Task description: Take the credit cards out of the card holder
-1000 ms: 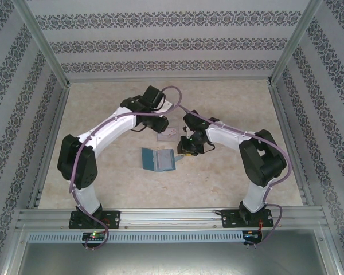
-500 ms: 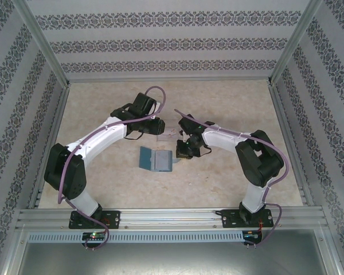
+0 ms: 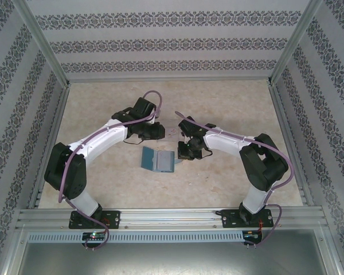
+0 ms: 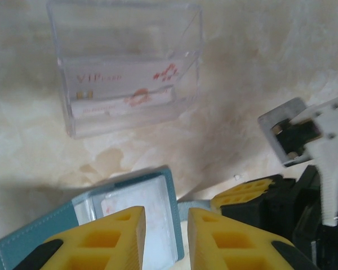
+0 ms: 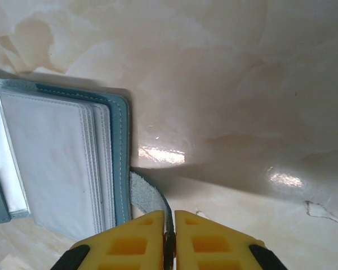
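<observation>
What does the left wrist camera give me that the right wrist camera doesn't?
Left wrist: the clear tray with pale, red-marked cards inside, beyond the parted fingers of the left gripper. Right wrist: the right gripper closing on the strap tab, and the stacked clear sleeves. Both: the open teal card holder on the marbled table.

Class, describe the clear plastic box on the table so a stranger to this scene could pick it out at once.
Start with the pale marbled table, and find the open teal wallet near its middle. Just beyond it stands a clear plastic box; it alone is see-through, with white cards marked in red inside.
</observation>
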